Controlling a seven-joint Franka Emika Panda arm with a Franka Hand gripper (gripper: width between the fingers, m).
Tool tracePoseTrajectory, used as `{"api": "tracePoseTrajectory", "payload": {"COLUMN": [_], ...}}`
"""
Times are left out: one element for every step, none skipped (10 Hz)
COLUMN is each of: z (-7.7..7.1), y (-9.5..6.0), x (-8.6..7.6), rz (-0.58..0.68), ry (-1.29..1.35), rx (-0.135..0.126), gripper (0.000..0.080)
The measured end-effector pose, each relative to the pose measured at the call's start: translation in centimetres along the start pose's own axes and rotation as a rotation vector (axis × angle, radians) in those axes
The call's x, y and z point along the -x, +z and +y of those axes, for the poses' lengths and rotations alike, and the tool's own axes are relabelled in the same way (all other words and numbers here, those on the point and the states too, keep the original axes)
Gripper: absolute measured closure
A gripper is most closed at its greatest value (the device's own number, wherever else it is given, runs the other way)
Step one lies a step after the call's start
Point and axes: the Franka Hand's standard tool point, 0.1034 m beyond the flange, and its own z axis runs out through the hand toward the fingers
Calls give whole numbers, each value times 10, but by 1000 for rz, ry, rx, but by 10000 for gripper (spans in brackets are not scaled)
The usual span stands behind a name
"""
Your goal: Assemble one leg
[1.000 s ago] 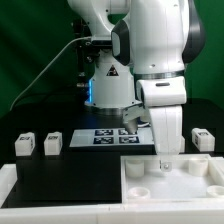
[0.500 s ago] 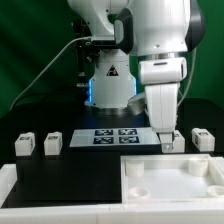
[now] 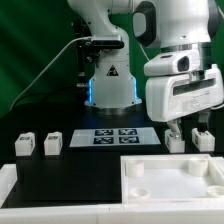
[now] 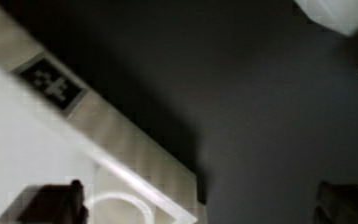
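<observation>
Four small white legs stand on the black table: two at the exterior view's left (image 3: 24,146) (image 3: 52,143) and two at its right (image 3: 176,142) (image 3: 203,139). The large white tabletop (image 3: 200,172) lies in front. My gripper (image 3: 185,131) hangs open and empty above the tabletop's back edge, in front of the two right legs, touching neither. In the wrist view my gripper (image 4: 202,205) has its dark fingertips (image 4: 51,200) far apart, over the tabletop's tagged rim (image 4: 51,82) and a round socket (image 4: 119,208). White shapes at one corner (image 4: 345,14) may be legs.
The marker board (image 3: 115,137) lies flat in the middle behind the tabletop. The robot's base (image 3: 110,85) stands behind it. A green backdrop closes the back.
My gripper has risen from the tabletop's back corner and moved to the exterior view's right, now above the tabletop's back edge. The parts have not moved.
</observation>
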Motion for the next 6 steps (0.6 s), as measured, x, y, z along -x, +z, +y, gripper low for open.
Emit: {"api": "tracePoseTrajectory", "payload": {"z": [-4,-3,-3,-4,-8,-23], "y": [1,0,1,1,2,4], "x": [-1,-1,-1,-1,3,6], "rz": [1,2,2,2,-34,-92], "ry": [117,182,224,204,254,338], "rx": [-7,-9,-11,-11,-24,-41], "gripper": [150,150,150,150,150,150]}}
